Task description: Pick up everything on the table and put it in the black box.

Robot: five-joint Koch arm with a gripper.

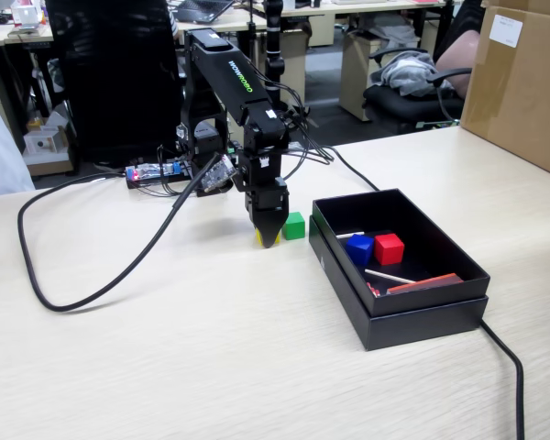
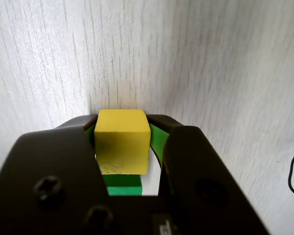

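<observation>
My gripper [image 1: 268, 240] points straight down at the pale wood table [image 1: 211, 367], left of the black box [image 1: 399, 321]. Its jaws are closed on the yellow cube [image 1: 259, 237], which sits at table level. In the wrist view the yellow cube [image 2: 122, 142] fills the gap between the green-lined jaws of the gripper [image 2: 121, 120]. The green cube [image 1: 294, 225] stands on the table just right of the gripper, between it and the box. The blue cube [image 1: 359, 249] and the red cube [image 1: 389, 248] lie side by side inside the box.
A thick black cable [image 1: 73, 293] loops over the table's left half, and another cable [image 1: 509, 367] runs off from the box's right corner. A brown carton [image 1: 522, 82] stands at the back right. A circuit board [image 1: 160, 171] lies by the arm's base. Thin sticks [image 1: 422, 282] lie in the box.
</observation>
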